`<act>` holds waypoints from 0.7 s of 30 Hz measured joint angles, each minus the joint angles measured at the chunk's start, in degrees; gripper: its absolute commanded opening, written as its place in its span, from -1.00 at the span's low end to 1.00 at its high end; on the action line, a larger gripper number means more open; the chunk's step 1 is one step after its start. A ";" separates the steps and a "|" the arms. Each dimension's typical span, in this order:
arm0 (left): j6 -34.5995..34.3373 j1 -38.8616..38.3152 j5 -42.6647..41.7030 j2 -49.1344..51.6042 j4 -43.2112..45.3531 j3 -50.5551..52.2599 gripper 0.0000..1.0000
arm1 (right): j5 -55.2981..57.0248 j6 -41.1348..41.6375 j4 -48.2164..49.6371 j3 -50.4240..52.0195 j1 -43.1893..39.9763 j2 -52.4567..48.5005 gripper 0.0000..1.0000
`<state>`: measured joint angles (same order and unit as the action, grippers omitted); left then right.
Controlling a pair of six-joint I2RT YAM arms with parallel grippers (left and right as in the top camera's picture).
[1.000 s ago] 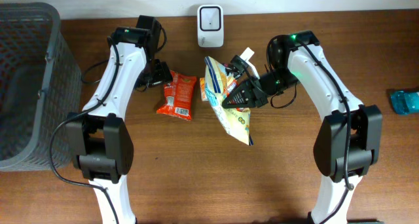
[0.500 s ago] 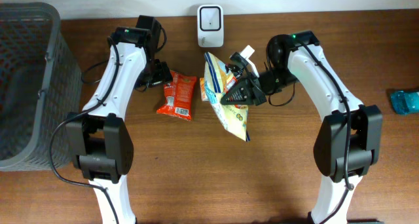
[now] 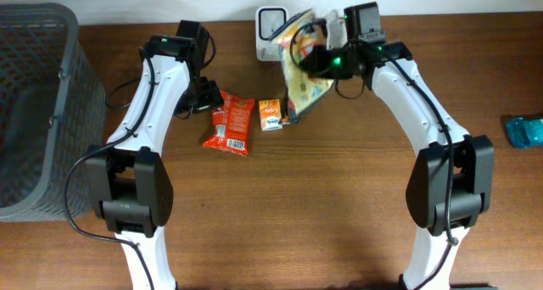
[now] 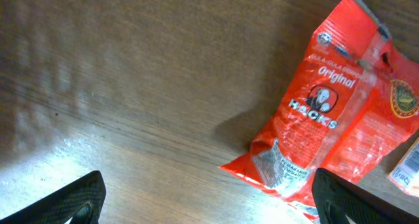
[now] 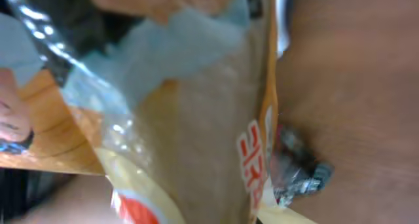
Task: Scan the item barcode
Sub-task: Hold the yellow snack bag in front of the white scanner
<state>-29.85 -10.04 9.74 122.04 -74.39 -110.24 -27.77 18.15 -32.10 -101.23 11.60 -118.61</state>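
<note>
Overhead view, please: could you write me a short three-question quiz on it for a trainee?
1. True or false: the right tool is shut on the yellow crinkled plastic snack bag.
2. Which thing lies nearest the open left tool? A: the red foil sweet packet. B: a green glass bottle. C: a metal spoon.
3. In one word, what is the white boxy device at the table's far edge, next to which the bag is held?

Key: 1 true; 2 A; 3 scanner.
</note>
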 measured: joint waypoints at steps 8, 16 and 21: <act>0.00 0.00 0.00 0.00 0.02 0.02 0.98 | 12.61 13.73 21.22 0.04 2.12 -0.35 -0.92; 0.00 0.00 0.00 0.00 0.04 0.04 0.98 | 22.62 19.26 37.44 0.04 8.00 -6.49 -0.92; 0.00 0.00 0.00 0.00 0.00 0.04 0.98 | 25.83 24.46 46.71 0.04 8.55 -15.41 -0.92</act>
<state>-29.85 -10.04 9.74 122.04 -74.39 -110.19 -1.93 42.61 14.61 -101.19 20.14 -134.02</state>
